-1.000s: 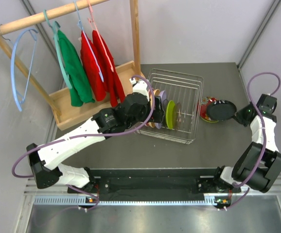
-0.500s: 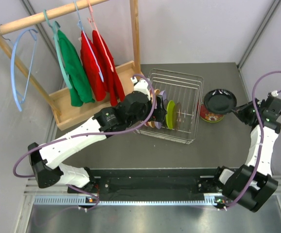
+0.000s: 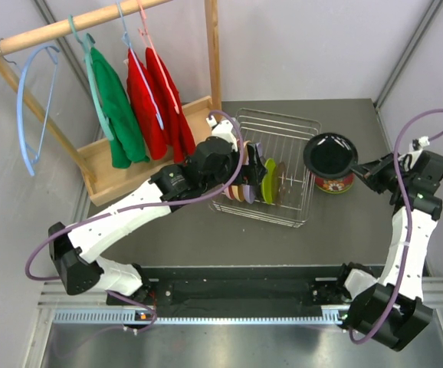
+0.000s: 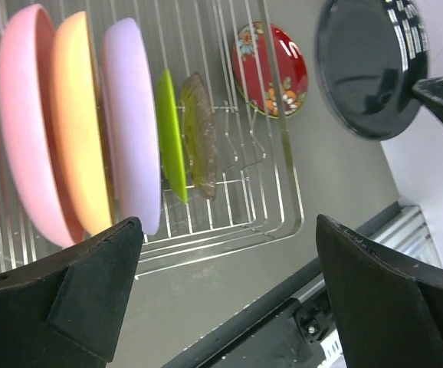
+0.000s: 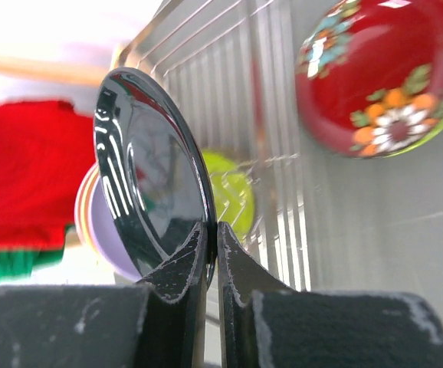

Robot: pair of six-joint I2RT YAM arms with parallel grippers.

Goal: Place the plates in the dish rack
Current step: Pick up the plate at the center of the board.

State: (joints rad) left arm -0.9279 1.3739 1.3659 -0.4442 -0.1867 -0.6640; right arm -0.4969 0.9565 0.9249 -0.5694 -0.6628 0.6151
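Note:
The silver wire dish rack [image 3: 287,138] holds pink [image 4: 22,161], orange-tan [image 4: 76,130], lavender [image 4: 129,123], lime green [image 4: 172,138] and clear [image 4: 200,134] plates upright in its slots. My right gripper [image 3: 363,169] is shut on the rim of the dark plate [image 3: 329,153], holding it tilted in the air at the rack's right side; it also shows in the right wrist view [image 5: 149,184]. A red flowered plate [image 3: 335,184] lies flat on the table right of the rack. My left gripper [image 4: 225,253] is open and empty above the rack's left part.
A wooden clothes stand [image 3: 141,165] with green and red garments stands at the back left, close to the rack. The table's near edge and the arm rail [image 3: 244,287] run along the front.
My right gripper has lifted the dark plate off the red plate and carried it left, up to the rack's right edge. My left arm has shifted only slightly.

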